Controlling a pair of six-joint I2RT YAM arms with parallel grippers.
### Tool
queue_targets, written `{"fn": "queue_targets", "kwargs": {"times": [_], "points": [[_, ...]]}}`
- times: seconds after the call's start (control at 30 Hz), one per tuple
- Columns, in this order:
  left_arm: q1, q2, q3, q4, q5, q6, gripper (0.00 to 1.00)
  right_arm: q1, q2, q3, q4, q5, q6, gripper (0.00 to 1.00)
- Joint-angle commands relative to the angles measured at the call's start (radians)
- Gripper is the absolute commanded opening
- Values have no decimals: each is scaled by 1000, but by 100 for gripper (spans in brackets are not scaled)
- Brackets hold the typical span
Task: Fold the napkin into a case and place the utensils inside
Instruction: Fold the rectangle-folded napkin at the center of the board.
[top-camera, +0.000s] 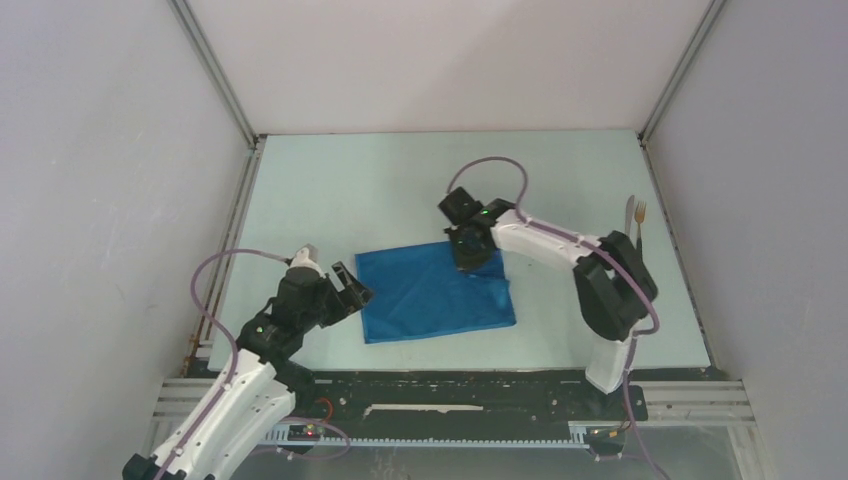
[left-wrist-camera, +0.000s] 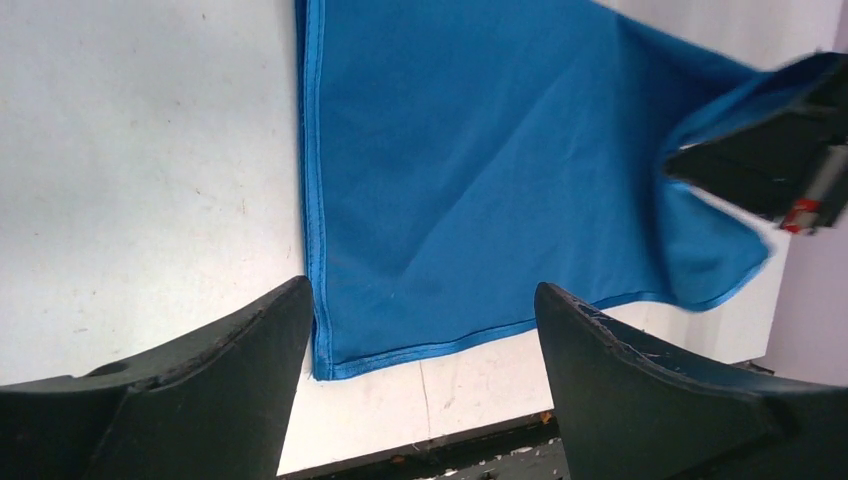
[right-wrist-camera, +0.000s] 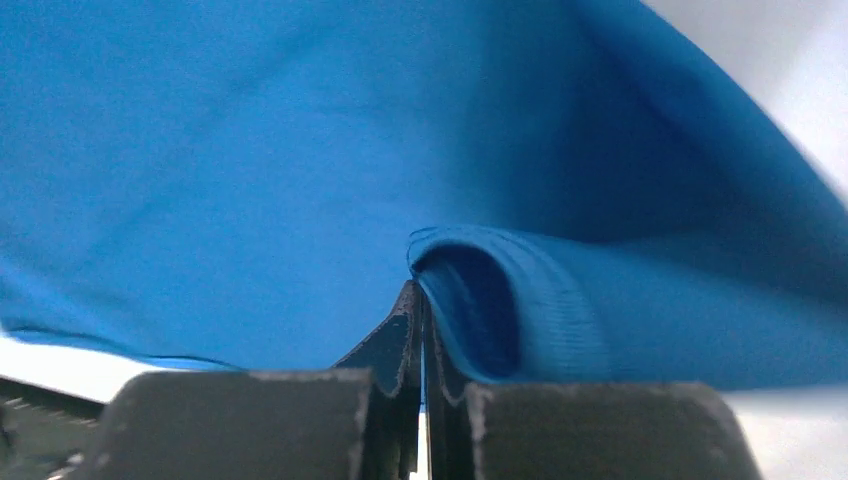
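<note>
The napkin lies flat, its far edge pinched in the clenched right gripper, which should probably draw that edge low and square toward the corner just below the released, empty left gripper.

My left claw hangs above the white bench, its two dark fingers spread wide apart. Between them lies the near corner of the blue napkin, flat, with a stitched hem along both edges. At the far right the cloth lifts off the bench, draped up against the dark right claw.
</note>
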Motion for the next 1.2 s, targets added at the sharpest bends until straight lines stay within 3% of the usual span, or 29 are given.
{"fn": "queue_targets", "kwargs": {"times": [0.0,0.17,0.47,1.17], "points": [[8,-60,67,-55,-68,0,88,129,143,145,40,-138,151,0],[8,-147,114,-141,-142,10,89,223,283,301,157,-288,228,0],[8,-268,122,-183,-204,-19,89,224,366,338,309,-494,296,0],[8,-285,161,-217,-212,-3,89,206,512,458,307,-515,383,0]]}}
